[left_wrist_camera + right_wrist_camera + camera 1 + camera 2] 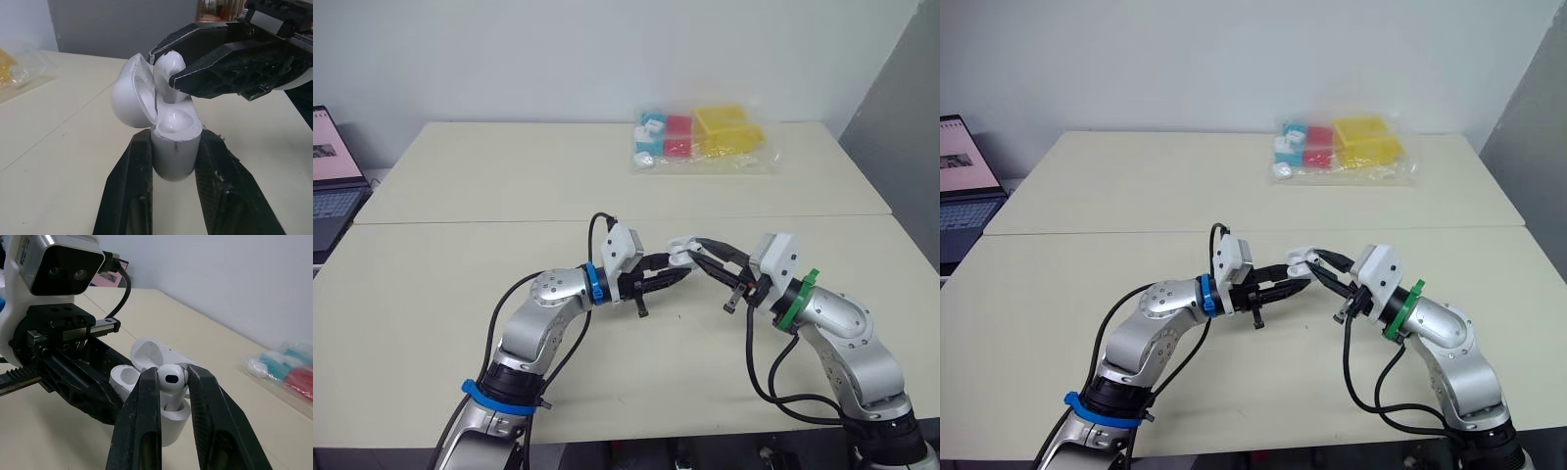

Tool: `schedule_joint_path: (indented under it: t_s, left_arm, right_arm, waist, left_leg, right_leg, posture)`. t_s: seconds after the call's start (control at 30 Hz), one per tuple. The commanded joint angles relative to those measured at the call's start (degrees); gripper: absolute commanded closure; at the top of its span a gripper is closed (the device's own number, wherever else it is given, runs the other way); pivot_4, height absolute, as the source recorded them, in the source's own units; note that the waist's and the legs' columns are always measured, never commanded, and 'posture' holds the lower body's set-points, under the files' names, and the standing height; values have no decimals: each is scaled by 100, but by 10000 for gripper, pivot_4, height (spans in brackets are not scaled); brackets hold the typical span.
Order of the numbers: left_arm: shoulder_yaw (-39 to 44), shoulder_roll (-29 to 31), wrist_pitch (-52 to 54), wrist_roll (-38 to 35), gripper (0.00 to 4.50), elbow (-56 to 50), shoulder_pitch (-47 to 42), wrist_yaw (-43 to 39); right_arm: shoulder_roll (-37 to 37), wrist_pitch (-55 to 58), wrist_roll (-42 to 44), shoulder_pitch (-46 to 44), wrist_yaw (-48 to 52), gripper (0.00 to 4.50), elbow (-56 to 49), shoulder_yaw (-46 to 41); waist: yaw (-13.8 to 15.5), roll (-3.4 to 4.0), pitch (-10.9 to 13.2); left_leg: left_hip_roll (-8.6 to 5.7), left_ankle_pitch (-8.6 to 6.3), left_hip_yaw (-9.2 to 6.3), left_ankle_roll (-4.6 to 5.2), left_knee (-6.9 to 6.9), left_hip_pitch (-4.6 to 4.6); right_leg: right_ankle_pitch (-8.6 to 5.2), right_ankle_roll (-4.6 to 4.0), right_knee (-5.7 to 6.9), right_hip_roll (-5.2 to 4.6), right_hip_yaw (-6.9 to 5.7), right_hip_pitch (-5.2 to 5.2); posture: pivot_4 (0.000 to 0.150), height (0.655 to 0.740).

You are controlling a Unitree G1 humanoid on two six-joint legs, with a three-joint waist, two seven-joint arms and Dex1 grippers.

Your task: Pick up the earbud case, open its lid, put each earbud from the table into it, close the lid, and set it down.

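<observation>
Earbud (170, 379) in right end effector (172, 374), over earbud case (173, 149) in left end effector (681, 271).

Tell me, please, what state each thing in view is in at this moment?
Earbud case: held off the table, lid open.
Earbud: gripped, stem entering the case, not seated.
Left hand: shut on the earbud case.
Right hand: shut on the earbud.
Laptop: open, screen lit.
Plastic bag: lying on the table, holding coloured boxes.

head pair looks down over the table (460, 196); wrist cameras, close in, share the earbud case (173, 154)
</observation>
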Motion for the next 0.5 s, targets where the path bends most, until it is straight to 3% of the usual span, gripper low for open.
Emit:
schedule_joint_path:
  t_s: [0.03, 0.23, 0.5]
  left_arm:
    - [123, -41, -91, -165, 36944, -321, -93, 38]
    - [111, -33, -109, -130, 36944, -294, -49, 46]
    - [143, 89, -277, 43, 36944, -190, 99, 92]
  right_arm:
    - [-124, 106, 101, 75, 74, 30515, -157, -14]
    - [-282, 349, 300, 125, 74, 8668, -467, -152]
    - [-1297, 1454, 1524, 624, 415, 8603, -1337, -1420]
  waist:
    - [1, 0, 0]
    - [3, 0, 0]
    - [21, 0, 0]
  left_leg:
    - [0, 0, -1, 0, 0, 0]
    - [0, 0, 0, 0, 0, 1]
    - [-1, 0, -2, 0, -1, -3]
  right_leg:
    - [0, 0, 0, 0, -1, 0]
    - [0, 0, 1, 0, 0, 0]
    - [0, 0, -4, -2, -3, 1]
  posture:
    - [1500, 7400]
    - [1500, 7400]
    - [1500, 7400]
